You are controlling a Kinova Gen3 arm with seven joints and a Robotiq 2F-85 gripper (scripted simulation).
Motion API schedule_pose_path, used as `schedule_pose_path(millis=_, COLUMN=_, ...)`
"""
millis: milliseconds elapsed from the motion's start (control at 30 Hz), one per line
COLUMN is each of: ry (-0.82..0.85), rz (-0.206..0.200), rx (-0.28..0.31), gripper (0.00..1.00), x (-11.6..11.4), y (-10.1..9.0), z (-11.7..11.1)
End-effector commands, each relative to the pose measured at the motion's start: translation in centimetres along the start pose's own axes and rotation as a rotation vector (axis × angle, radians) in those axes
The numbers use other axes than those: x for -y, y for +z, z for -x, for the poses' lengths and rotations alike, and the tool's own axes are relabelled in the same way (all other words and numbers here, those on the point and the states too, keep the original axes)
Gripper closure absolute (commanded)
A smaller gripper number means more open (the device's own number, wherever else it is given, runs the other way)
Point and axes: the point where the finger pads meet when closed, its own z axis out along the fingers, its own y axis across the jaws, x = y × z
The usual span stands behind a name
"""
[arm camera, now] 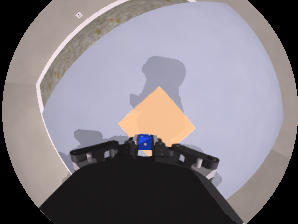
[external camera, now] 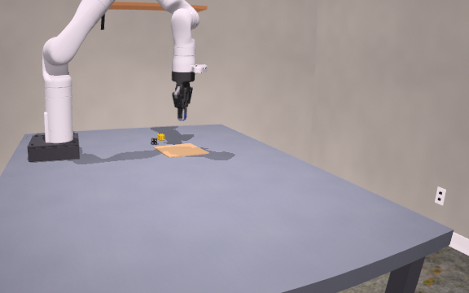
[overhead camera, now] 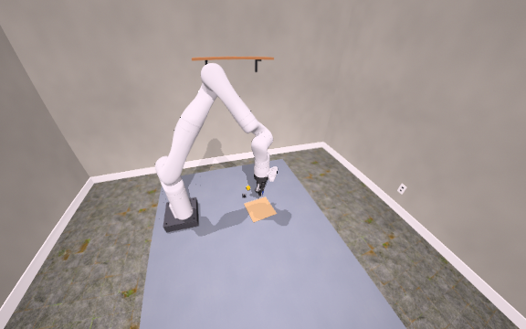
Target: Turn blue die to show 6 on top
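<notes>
My gripper [overhead camera: 260, 194] [external camera: 181, 117] [arm camera: 145, 140] is shut on the blue die [external camera: 182, 117] [arm camera: 145, 141] and holds it well above the table, over the far edge of the tan mat [overhead camera: 260, 209] [external camera: 181, 150] [arm camera: 157, 121]. The die shows only as a small blue patch between the fingertips; its faces are too small to read. A yellow die [overhead camera: 247, 187] [external camera: 161, 137] and a black die [overhead camera: 244, 196] [external camera: 154, 141] lie on the table just behind the mat's far left corner, close together but apart.
The arm's base [overhead camera: 181, 220] [external camera: 53, 147] stands on the grey table [overhead camera: 254, 274] [external camera: 218, 212] to the left of the mat. An orange wall shelf [overhead camera: 232, 58] hangs high behind the arm. The table's right edge falls off toward the floor.
</notes>
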Motion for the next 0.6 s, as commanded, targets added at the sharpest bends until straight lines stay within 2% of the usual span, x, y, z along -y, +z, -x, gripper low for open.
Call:
schedule_pose_path(millis=0, ry=0.013, rz=-0.023, rx=-0.003, gripper=0.85, x=0.1, y=-0.6, z=-0.2)
schedule_pose_path(millis=33, ry=0.013, rz=-0.023, rx=-0.003, gripper=0.85, x=0.1, y=-0.6, z=-0.2)
schedule_pose_path(millis=200, ry=0.042, rz=-0.112, rx=0.009, gripper=0.85, x=1.7, y=-1.8, z=0.2)
schedule_pose_path(millis=367, ry=0.078, rz=-0.234, rx=0.02, gripper=0.85, x=3.9, y=-4.0, z=0.6)
schedule_pose_path(millis=533, ry=0.114, rz=-0.385, rx=0.022, gripper=0.85, x=6.4, y=-7.6, z=0.9)
schedule_pose_path(millis=567, ry=0.114, rz=-0.385, rx=0.022, gripper=0.85, x=6.4, y=-7.6, z=0.9)
